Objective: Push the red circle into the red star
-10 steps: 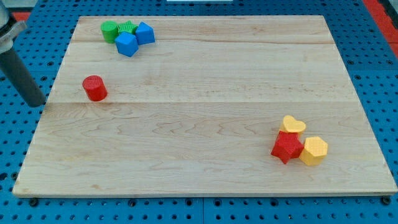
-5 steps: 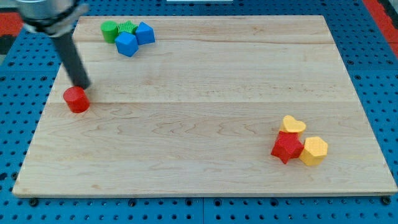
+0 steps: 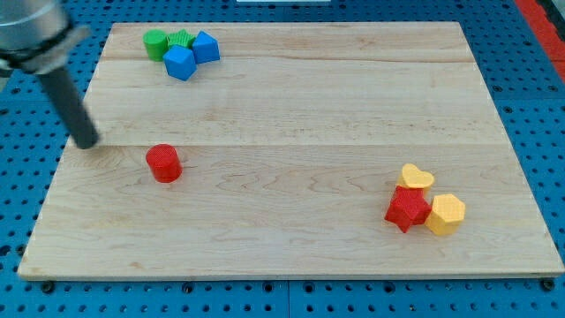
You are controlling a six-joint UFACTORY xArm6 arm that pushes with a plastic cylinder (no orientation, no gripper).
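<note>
The red circle (image 3: 163, 164) stands on the wooden board's left half, below the middle line. The red star (image 3: 407, 209) lies at the lower right, touching a yellow heart (image 3: 416, 178) above it and a yellow hexagon (image 3: 445, 214) on its right. My tip (image 3: 87, 143) rests near the board's left edge, to the upper left of the red circle, with a clear gap between them. The rod slants up to the view's top left.
Near the top left of the wooden board (image 3: 291, 106) sit a green circle (image 3: 156, 42), a green ridged block (image 3: 181, 39) and a blue cube and a blue triangle, bunched together. A blue pegboard (image 3: 26, 168) surrounds the board.
The red circle went left, then now sits further right and lower than before. My tip moved from off the left edge onto the board, and now stands left of the circle.
</note>
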